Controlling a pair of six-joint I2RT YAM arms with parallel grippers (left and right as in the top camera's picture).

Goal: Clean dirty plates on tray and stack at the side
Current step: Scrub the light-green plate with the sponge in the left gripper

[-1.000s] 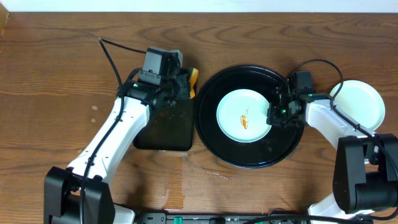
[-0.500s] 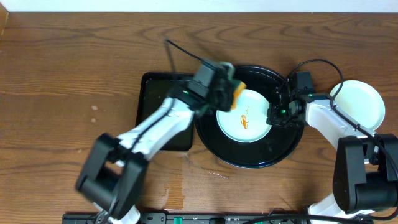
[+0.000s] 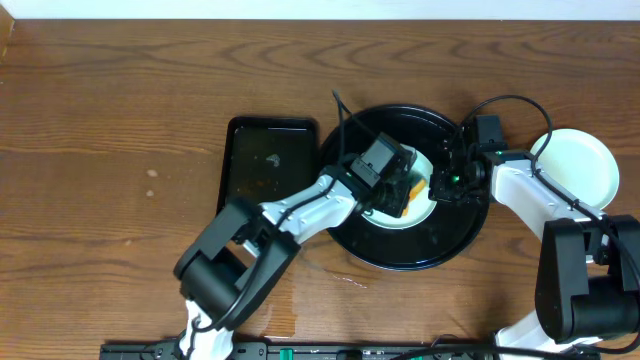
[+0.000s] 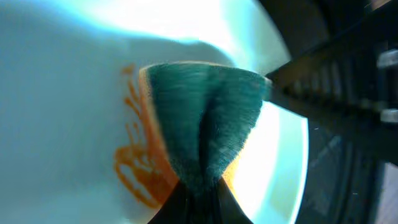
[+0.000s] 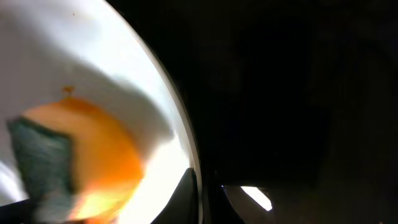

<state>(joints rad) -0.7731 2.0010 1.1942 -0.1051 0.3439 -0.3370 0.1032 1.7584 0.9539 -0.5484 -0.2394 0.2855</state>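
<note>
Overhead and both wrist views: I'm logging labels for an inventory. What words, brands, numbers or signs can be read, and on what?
None. No readable word, number or sign shows on the plate, the sponge, the round tray or the rectangular tray.

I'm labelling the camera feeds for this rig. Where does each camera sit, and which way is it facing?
Overhead: fixed above the table, looking straight down; both arms show, with the left gripper and right gripper close together at the plate on the round tray.
Left wrist: on the left arm, facing along its fingers at the pinched sponge over the smeared plate.
Right wrist: on the right arm, low at the plate's rim, facing across it; its fingertips show at the bottom edge.
Shared: both wrist views show the sponge and plate.
</note>
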